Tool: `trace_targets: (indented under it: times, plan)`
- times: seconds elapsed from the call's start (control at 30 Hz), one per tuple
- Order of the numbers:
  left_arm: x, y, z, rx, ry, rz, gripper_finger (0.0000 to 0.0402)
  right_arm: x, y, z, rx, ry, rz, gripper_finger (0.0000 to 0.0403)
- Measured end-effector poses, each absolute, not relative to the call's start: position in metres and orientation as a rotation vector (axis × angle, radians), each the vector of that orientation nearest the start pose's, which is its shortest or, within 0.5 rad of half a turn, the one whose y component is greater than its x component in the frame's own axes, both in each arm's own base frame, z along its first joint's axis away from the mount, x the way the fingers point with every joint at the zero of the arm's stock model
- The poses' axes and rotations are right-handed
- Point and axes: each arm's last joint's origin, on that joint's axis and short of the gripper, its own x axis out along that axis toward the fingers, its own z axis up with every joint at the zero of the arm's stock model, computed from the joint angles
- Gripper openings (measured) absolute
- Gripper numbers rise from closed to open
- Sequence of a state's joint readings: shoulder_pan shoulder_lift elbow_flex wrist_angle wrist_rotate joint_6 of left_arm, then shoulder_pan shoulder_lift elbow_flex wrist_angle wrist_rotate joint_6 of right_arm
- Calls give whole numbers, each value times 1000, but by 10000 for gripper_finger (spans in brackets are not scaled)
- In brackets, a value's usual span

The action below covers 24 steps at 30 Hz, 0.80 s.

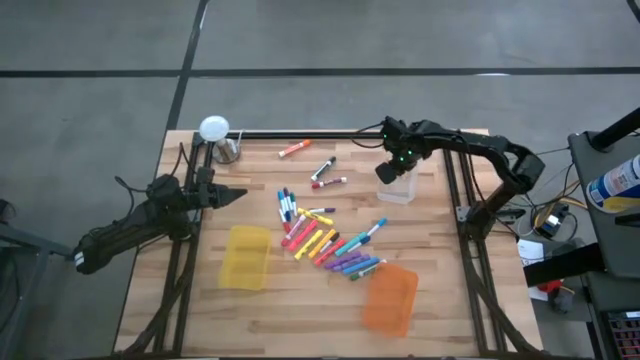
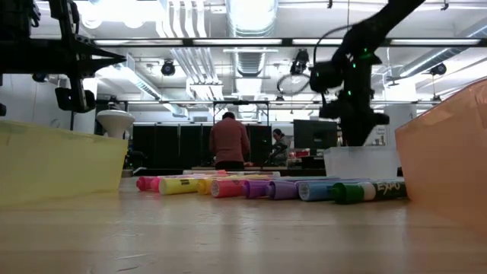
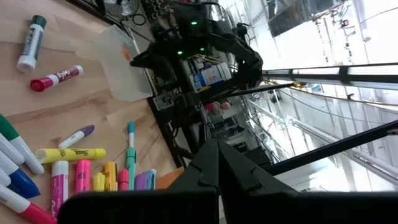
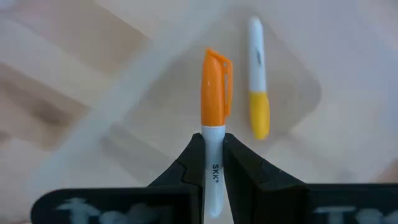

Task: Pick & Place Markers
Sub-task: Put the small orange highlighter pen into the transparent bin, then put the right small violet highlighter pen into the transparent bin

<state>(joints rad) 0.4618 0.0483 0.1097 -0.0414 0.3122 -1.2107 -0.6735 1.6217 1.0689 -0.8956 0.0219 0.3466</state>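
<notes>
Fingers (image 4: 239, 165) of the right gripper (image 4: 212, 155) pinch an orange-capped marker (image 4: 214, 118) above the clear bin (image 1: 398, 187), where a yellow-capped marker (image 4: 258, 81) lies, seemingly flat. Other markers (image 1: 325, 240) are scattered mid-table. Beside the table's left edge, the left gripper (image 1: 238, 194) hangs closed, empty.

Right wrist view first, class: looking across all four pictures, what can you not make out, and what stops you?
- Orange-capped marker in the right end effector: lower barrel hidden between the fingers, right wrist view.
- Clear bin: its contents are covered by the right end effector, high view.
- Left end effector: only the fingers show, cut off by the picture's edge, left wrist view.
- Marker pile: labels too small, high view.
</notes>
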Motion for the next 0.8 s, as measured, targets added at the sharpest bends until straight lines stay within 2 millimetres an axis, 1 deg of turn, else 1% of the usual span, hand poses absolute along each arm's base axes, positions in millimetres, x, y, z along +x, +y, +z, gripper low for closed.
trace_targets:
  times: [0.1,0.2,0.3,0.4,0.53,0.63,0.7,0.8]
  plan:
    - [87,33,193,-1204,-107,119,0,220,-181,178,762,1343,-814,34]
    - [87,33,193,-1205,-107,119,0,218,-181,167,778,1386,-812,46]
    - [87,33,193,-1206,-107,119,0,218,-182,162,784,1400,-818,65]
    - [87,33,193,-1206,-107,119,0,220,-183,163,775,1397,-824,88]
    - [87,33,193,-1207,-107,119,0,225,-187,176,759,1342,-824,120]
    - [87,33,193,-1207,-108,119,0,232,-191,194,759,1270,-797,141]
    - [87,33,193,-1207,-108,120,0,241,-191,211,738,1200,-724,150]
    - [87,33,193,-1205,-108,120,0,263,-187,237,647,1080,-549,154]
